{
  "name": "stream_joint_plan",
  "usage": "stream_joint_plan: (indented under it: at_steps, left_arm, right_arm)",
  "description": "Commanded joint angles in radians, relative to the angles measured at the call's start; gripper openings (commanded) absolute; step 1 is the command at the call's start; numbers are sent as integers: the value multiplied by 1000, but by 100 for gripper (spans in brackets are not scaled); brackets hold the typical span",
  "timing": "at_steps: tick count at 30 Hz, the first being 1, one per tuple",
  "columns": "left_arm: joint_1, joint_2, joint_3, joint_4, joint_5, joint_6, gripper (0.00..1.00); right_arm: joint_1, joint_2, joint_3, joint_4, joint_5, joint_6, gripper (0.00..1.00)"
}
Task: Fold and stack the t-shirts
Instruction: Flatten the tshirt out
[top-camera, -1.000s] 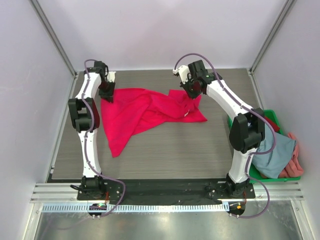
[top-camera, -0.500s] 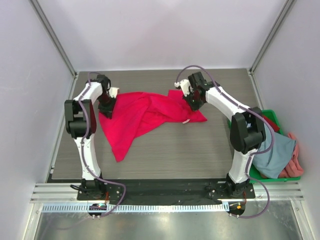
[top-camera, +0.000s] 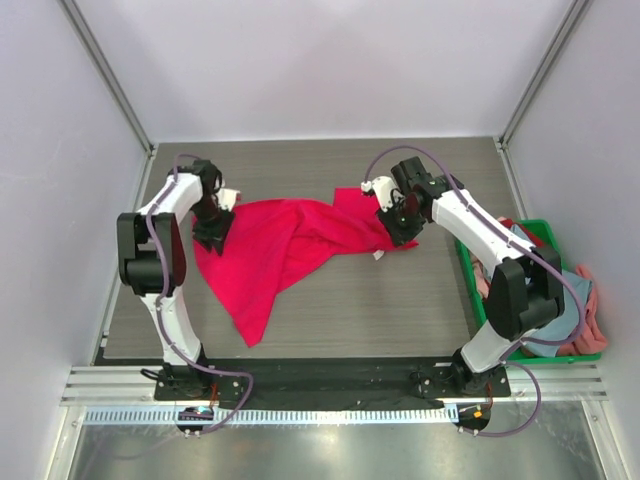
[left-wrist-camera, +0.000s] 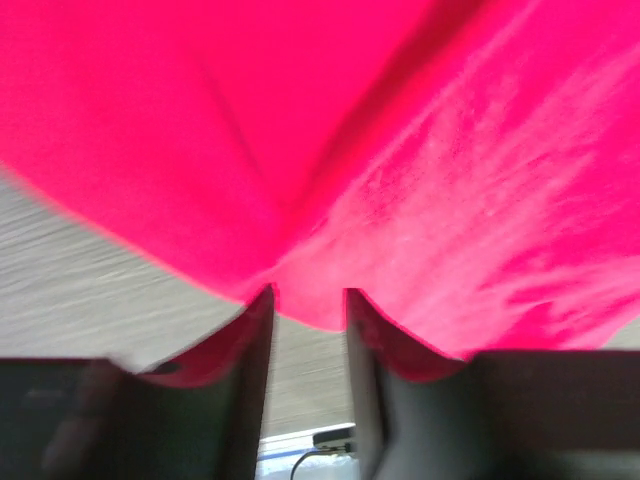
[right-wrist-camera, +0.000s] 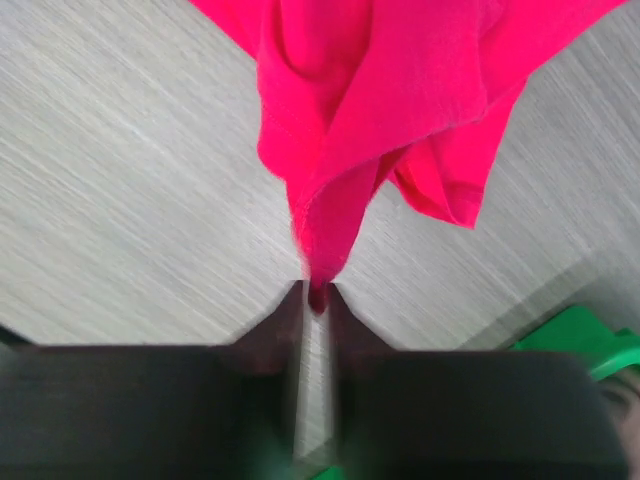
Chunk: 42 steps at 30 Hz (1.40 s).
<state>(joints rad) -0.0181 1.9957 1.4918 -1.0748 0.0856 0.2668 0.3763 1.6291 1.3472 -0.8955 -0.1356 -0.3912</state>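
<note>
**Crimson t-shirt.** The crimson t-shirt (top-camera: 290, 235) lies unfolded and creased on the table (top-camera: 400, 300), in the middle of its far half. It stretches from the left gripper to the right gripper. One long tapering flap runs toward the near left and ends in a point. A small white tag shows at its near right edge. Folds run diagonally across the cloth.

**Left gripper.** The left gripper (top-camera: 213, 232) sits at the left edge of the shirt. In the left wrist view, the fingers (left-wrist-camera: 258, 330) stand a narrow gap apart. The hem of the shirt (left-wrist-camera: 400, 150) runs beneath their tips, and creases fan out from that spot. The cloth lies beneath both fingers. The table surface shows through the gap behind the tips.

**Right gripper.** The right gripper (top-camera: 398, 228) sits at the right end of the shirt. In the right wrist view, its jaws are almost fully together. They pinch a thin bunched fold of the shirt (right-wrist-camera: 380, 100), which hangs away from the tips in long pleats above the table.

**Other shirts.** A green crate (top-camera: 480, 270) stands at the near right of the table, well apart from the crimson shirt. It holds a grey-blue t-shirt (top-camera: 563, 300) and a salmon-pink t-shirt (top-camera: 592, 310), both loosely heaped. The salmon-pink one spills over the right rim. The right arm crosses above the crate and hides part of its contents.
</note>
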Motion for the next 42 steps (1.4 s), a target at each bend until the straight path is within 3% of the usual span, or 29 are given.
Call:
stream_joint_plan:
  at_steps: [1, 3, 7, 13, 18, 42]
  left_arm:
    - [13, -92, 102, 16, -50, -37, 38]
    - [53, -62, 195, 15, -86, -46, 49]
    - [124, 55, 370, -43, -101, -78, 52]
    - [233, 276, 674, -145, 84, -167, 40]
    - [241, 340, 706, -134, 126, -152, 35]
    - [250, 506, 795, -89, 141, -175, 35]
  right_arm:
    - [0, -17, 3, -42, -18, -8, 27]
    - [-1, 14, 44, -33, -2, -8, 37]
    - [-1, 70, 115, -25, -4, -11, 46]
    - [-1, 121, 167, -25, 1, -18, 46]
    - [0, 132, 181, -16, 11, -18, 45]
    - [-2, 187, 239, -3, 50, -17, 45]
